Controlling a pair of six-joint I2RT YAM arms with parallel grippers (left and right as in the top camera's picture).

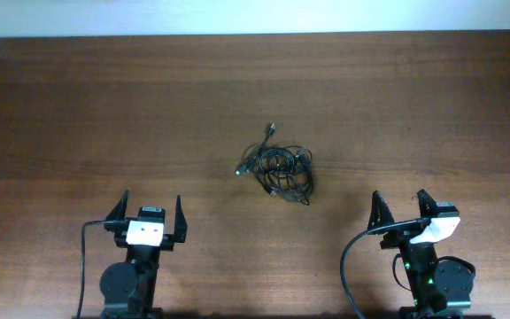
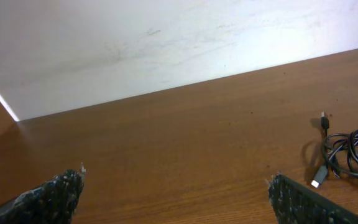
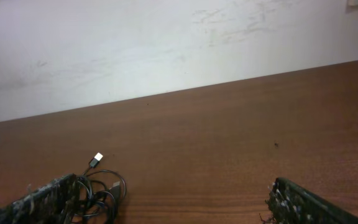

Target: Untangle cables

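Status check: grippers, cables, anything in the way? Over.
Left gripper jaws open, empty. Right gripper jaws open, empty. Cables in one tangled bundle ahead, between both arms, not touched. Nothing in the way.

Backdrop was simple: a dark brown wooden tabletop (image 1: 104,106) with fine grain running across it, and a white wall (image 2: 135,43) ran along its far edge, faintly scuffed and smudged in spots.
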